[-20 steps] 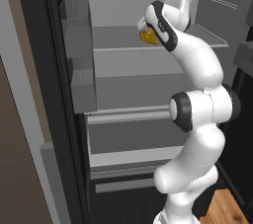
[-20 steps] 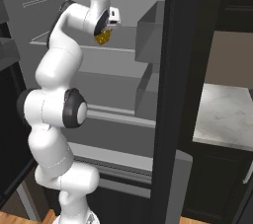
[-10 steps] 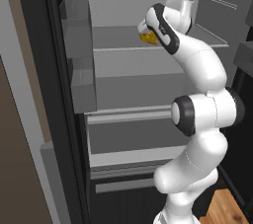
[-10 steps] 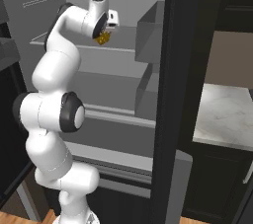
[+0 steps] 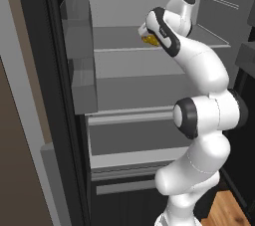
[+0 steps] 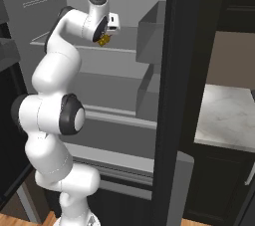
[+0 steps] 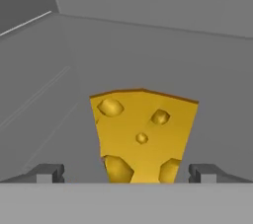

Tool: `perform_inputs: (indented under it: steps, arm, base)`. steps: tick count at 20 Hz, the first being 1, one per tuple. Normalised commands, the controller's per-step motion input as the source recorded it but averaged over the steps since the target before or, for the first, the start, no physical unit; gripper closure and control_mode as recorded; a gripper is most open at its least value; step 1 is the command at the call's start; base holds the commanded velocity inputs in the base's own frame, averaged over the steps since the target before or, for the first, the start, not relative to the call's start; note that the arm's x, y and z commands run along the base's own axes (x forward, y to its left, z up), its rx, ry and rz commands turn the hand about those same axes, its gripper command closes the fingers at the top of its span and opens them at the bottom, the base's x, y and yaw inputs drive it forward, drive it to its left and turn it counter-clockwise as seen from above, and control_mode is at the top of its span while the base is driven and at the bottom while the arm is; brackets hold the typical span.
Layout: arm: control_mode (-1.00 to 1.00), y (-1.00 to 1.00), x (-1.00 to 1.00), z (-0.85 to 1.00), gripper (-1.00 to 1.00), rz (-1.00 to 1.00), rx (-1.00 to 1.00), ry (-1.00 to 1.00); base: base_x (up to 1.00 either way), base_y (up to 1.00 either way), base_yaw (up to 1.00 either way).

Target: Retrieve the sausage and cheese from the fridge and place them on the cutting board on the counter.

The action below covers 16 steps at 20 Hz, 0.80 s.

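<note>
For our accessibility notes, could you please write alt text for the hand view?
A yellow cheese wedge with holes sits on a grey fridge shelf, centred between the two dark fingertips of the open end effector. Plain grey fridge walls rise behind it.

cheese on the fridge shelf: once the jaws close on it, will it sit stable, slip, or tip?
The cheese is a wedge with flat faces, so it should not roll. It widens away from the open gripper, whose fingertips flank its narrower near end, so it may squeeze outward when pinched. It lies flat on the fridge shelf, so a push should not topple it.
</note>
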Motion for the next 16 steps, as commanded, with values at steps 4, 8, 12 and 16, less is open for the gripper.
perform_inputs:
  steps: [4, 8, 12, 16]
  arm:
    - [-1.0, 0.0, 0.32, -0.12, -1.0, 0.0, 0.0, 0.0]
    - [-1.0, 0.0, 0.13, -0.32, 1.0, 0.0, 0.0, 0.01]
    - [-1.0, 0.0, -0.04, -0.63, 1.0, 0.0, 0.0, 0.08]
    - [-1.0, 0.0, -0.23, -0.57, 1.0, 0.0, 0.0, 0.04]
  base:
    - [0.0, 0.0, 0.0]
    - [0.0, 0.0, 0.0]
    - [0.0, 0.0, 0.0]
    - [0.0, 0.0, 0.0]
